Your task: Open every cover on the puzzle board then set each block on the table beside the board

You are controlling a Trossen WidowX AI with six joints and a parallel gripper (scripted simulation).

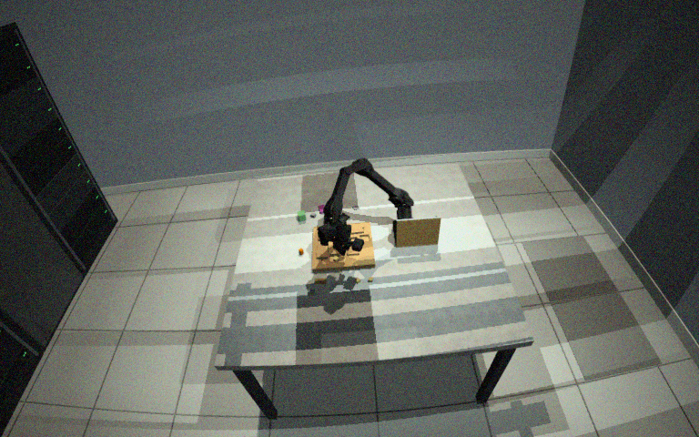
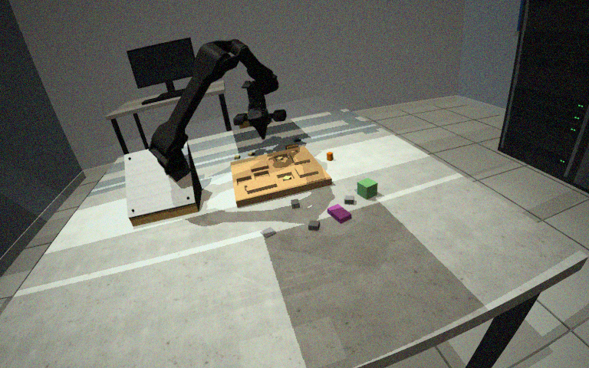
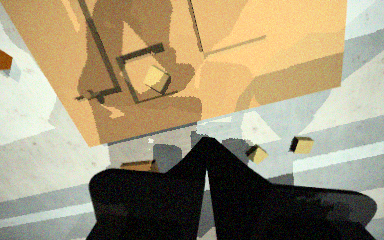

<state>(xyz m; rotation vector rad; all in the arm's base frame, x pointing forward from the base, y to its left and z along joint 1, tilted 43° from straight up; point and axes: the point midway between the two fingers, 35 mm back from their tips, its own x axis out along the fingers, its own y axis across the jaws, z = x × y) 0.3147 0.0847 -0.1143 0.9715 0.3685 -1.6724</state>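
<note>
Your board [image 1: 363, 259] [image 2: 282, 185] [image 3: 300, 30]: flat tan wood, dark slots, on the table [image 1: 438, 330] [image 2: 390, 281] | by its edge you see a pale-yellow block [image 1: 335, 258] [image 2: 281, 158] [image 3: 156, 76] on top, faces lit and shaded | two yellow blocks [image 1: 358, 279] [image 2: 251, 153] [image 3: 258, 154] lie on the table beyond that edge | your hand [image 1: 341, 250] [image 2: 262, 136] [image 3: 207, 142]: fingers together, above

Tool [image 3: 207, 142] at lower middle, dark fingers drawn together at their tips, nothing between them. Wooden board [image 3: 300, 45] fills the upper part; dark grooves cut in its face. Pale yellow block [image 3: 157, 77] on the board, inside a squarish outline of grooves, lying askew. Beyond the board's edge, on the tabletop [image 3: 25, 120]: two yellowish blocks, one [image 3: 258, 154] near the other [image 3: 302, 145]. Brown piece [image 3: 139, 165] partly behind the tool. Orange object [image 3: 5, 60] cut off at left.
</note>
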